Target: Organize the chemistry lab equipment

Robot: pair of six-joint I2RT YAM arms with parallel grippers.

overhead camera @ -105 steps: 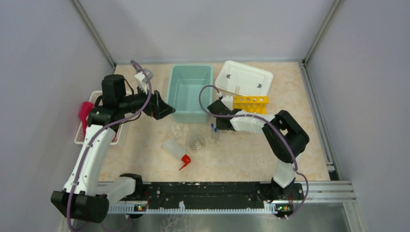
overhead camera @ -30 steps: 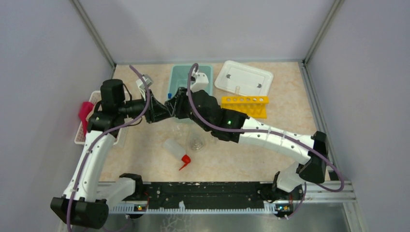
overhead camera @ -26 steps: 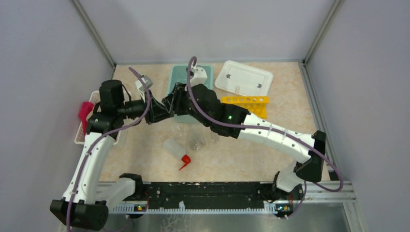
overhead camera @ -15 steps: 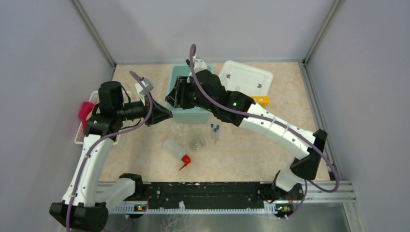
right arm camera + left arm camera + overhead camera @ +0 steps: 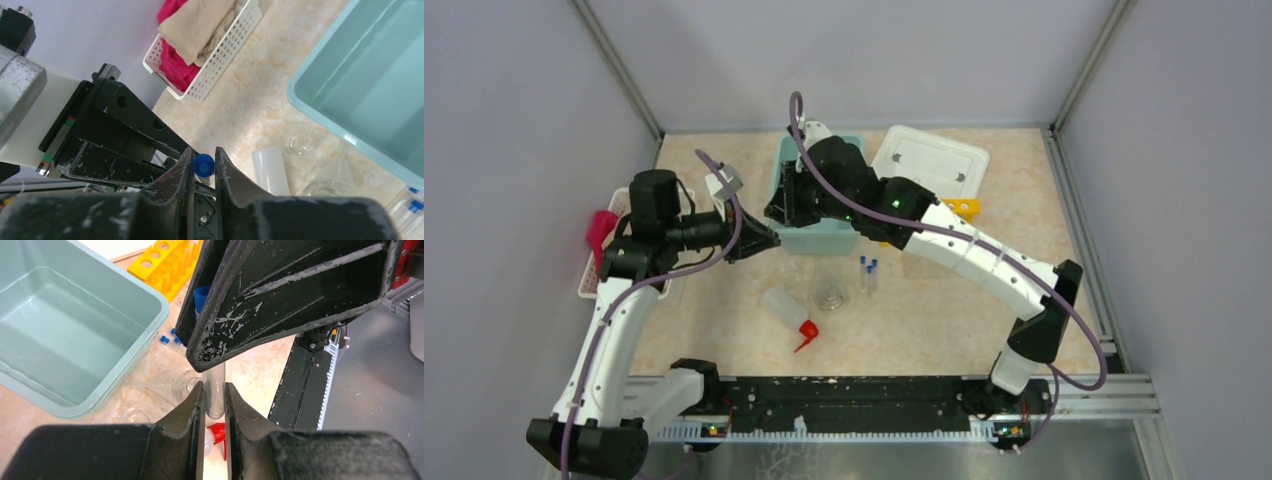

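Clear blue-capped tube (image 5: pixel 215 401) pinched in left tool (image 5: pixel 214 390).

Left gripper (image 5: pixel 214 392), right gripper (image 5: pixel 202 156): both closed.

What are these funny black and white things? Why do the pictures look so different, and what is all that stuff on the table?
They are two robot arms fixed to a table. The wide picture looks down from above. The other two come from little cameras on each arm's wrist. The left claw pinches a clear tube. The right claw has a finger on each side of the tube's blue cap. On the table are a green tub, a yellow rack, a squeeze bottle, a glass flask and three more tubes.
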